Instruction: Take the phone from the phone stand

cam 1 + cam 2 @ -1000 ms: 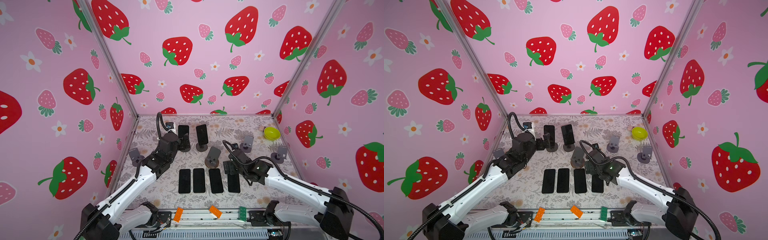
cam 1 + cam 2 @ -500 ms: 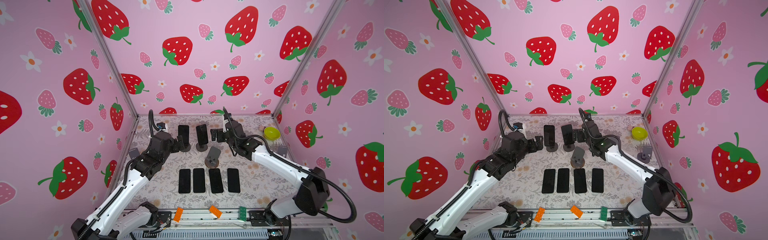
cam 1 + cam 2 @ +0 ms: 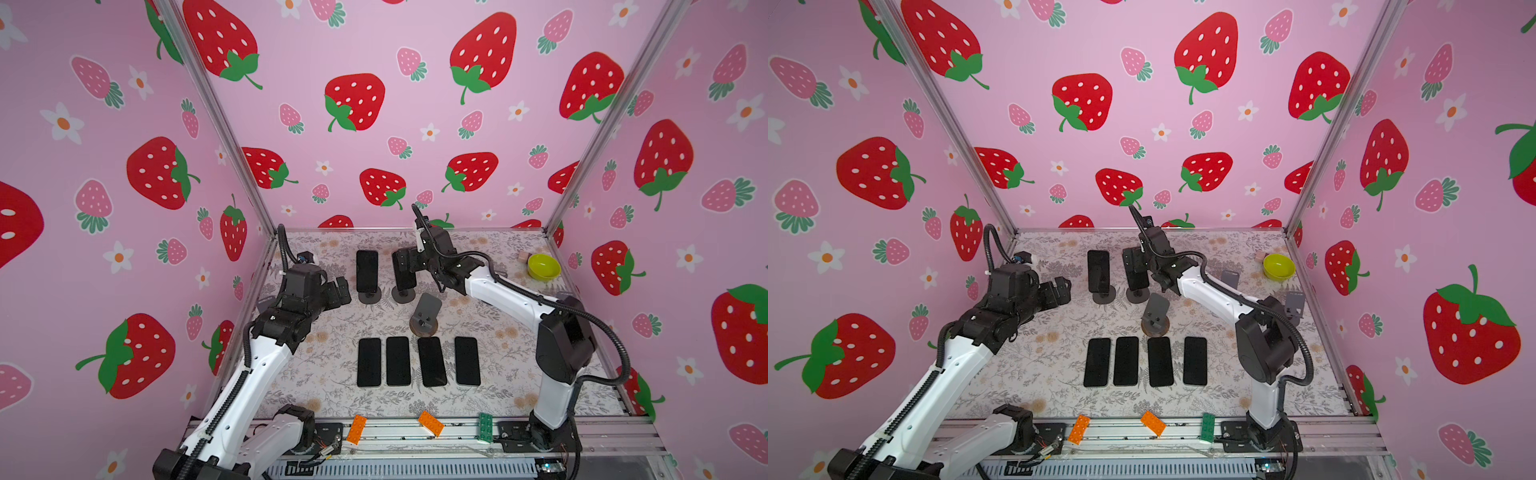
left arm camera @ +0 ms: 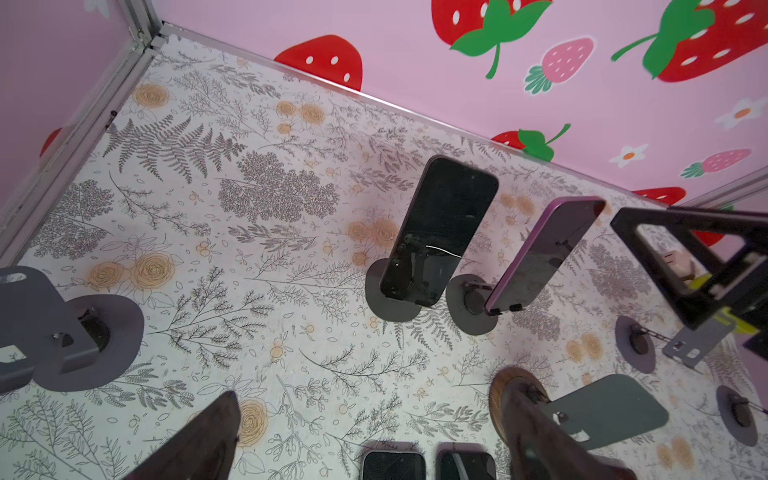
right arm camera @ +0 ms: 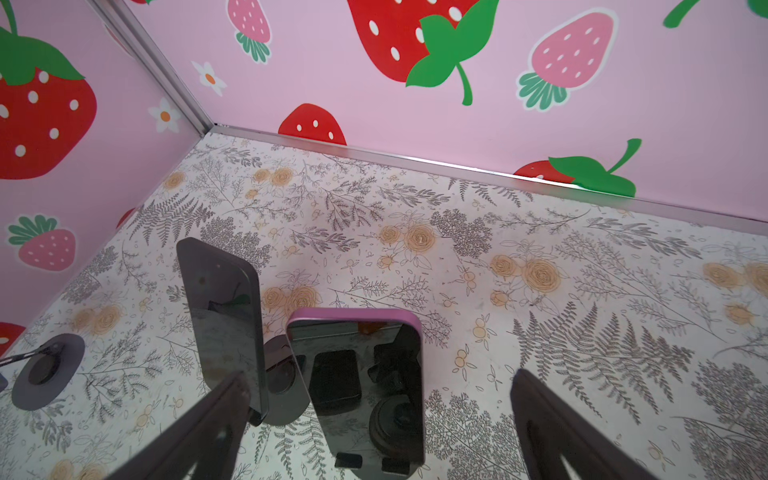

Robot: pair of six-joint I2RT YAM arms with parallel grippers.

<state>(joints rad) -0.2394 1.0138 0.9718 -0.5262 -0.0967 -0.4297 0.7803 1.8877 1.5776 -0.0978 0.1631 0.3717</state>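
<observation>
The left gripper (image 3: pixel 340 291) stands wide open and empty, just beside the left-hand phone (image 3: pixel 367 270) and apart from it. Any drift toward that phone risks nudging it or its round-footed stand (image 3: pixel 369 296). The task item, the purple-edged phone (image 5: pixel 353 399), leans upright on its phone stand (image 3: pixel 403 296) at the back of the tabletop (image 3: pixel 324 328), immediately right of the left-hand phone. The right gripper (image 5: pixel 378 376) is wide open, holds nothing, and is still approaching the purple-edged phone, its fingers short of it; no contact is evident. Principal hazard, in my judgement: the finger (image 5: pixel 208 415) on the neighbour's side has yet to enter the narrow gap between the two phones, and an off-centre closure could clip the left-hand phone and tip it. Second hazard: the phone rests behind small lips at the foot of the stand, so a pull forward rather than upward could drag or topple the stand, and a glossy phone may slip in a poor grip. Clearance is tight on the left, between the phones, and ample above. To the right, open tabletop runs toward the yellow-green bowl (image 3: pixel 543 266). The back wall (image 3: pixel 415 166) lies close behind. In front, an empty stand (image 3: pixel 424 311) and a row of four flat phones (image 3: pixel 417 361) restrict a low forward exit.
</observation>
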